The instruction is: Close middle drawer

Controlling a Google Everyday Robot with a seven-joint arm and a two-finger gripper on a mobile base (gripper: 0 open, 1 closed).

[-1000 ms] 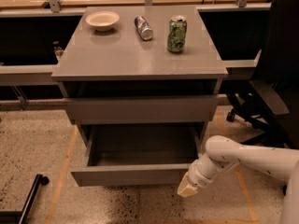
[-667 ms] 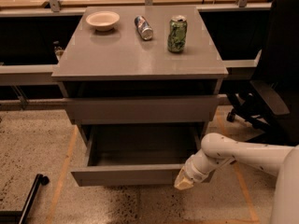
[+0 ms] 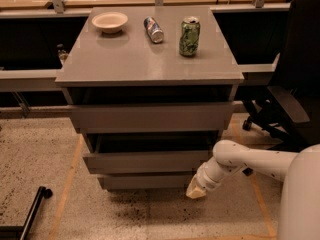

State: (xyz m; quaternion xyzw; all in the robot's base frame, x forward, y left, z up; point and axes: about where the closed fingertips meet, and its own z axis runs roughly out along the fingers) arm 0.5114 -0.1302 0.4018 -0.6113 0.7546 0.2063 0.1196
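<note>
Where end effector (image 3: 197,190) sits, mid drawer (image 3: 145,162) upper-L

On cabinet (image 3: 125,59), bowl (image 3: 109,21) left, lying can (image 3: 153,29), upright can (image 3: 189,36) right, gripper (image 3: 196,190) below middle drawer (image 3: 145,161), right end

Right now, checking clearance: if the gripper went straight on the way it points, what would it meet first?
The gripper, low at the right end of the bottom drawer front, points down-left. It would probably meet that front, or else the floor just under it; depth is unclear.
</note>
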